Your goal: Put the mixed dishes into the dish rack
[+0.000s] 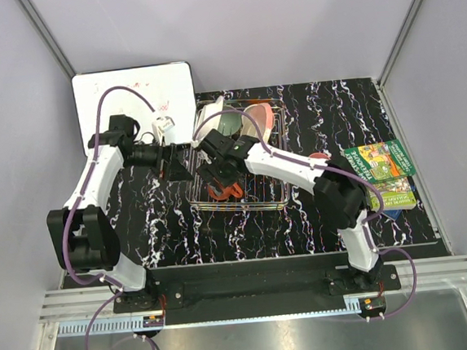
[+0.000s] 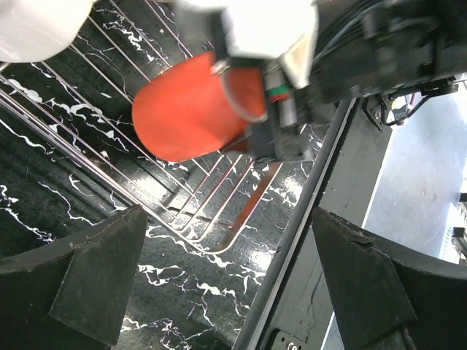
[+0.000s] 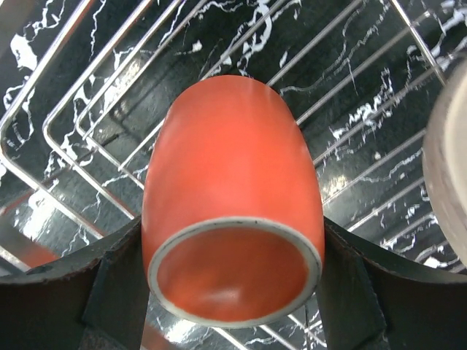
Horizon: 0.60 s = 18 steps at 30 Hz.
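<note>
The orange mug (image 3: 233, 182) lies on its side between my right gripper's fingers (image 3: 109, 288), mouth towards the camera, just above the wires of the silver dish rack (image 3: 87, 131). In the top view my right gripper (image 1: 217, 179) is shut on the mug (image 1: 227, 193) over the rack's (image 1: 278, 202) near left part. A white dish (image 1: 212, 111), a mint green bowl (image 1: 234, 122) and a pink plate (image 1: 263, 115) stand at the rack's far end. My left gripper (image 1: 172, 166) is open and empty just outside the rack's left side, and its wrist view shows the mug (image 2: 186, 109) and the rack corner (image 2: 219, 244).
A whiteboard (image 1: 128, 94) lies at the back left, behind my left arm. A green book (image 1: 385, 174) lies at the right. A small pinkish thing (image 1: 319, 158) shows beside my right arm. The table's front edge (image 2: 314, 219) runs well in front of my left gripper.
</note>
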### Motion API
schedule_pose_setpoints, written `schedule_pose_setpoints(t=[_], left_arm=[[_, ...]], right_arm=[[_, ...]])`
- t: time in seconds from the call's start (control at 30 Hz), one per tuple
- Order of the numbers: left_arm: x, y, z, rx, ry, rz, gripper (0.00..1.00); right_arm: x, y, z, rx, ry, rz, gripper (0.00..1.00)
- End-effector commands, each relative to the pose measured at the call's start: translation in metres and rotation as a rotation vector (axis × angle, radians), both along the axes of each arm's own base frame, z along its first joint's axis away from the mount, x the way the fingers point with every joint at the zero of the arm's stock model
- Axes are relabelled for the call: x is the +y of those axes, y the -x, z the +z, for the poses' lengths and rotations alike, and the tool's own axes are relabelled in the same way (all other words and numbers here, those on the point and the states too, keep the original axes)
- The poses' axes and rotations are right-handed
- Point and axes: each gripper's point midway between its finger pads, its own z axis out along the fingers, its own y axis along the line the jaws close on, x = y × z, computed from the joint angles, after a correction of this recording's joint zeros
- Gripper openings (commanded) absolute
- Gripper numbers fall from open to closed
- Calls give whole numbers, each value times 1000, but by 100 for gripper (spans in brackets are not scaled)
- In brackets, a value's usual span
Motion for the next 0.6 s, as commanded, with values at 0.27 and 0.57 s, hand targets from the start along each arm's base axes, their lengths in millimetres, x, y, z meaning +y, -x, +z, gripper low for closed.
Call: schedule_pose_setpoints(t=[0.27,0.57], left_arm=[[11,-2,4,-80,1,9,99],[13,-3,16,-92,29,25,99]], right_arm=[[40,-19,17,-121,-32,49,0],[38,-20,8,-118,-11,35,0]])
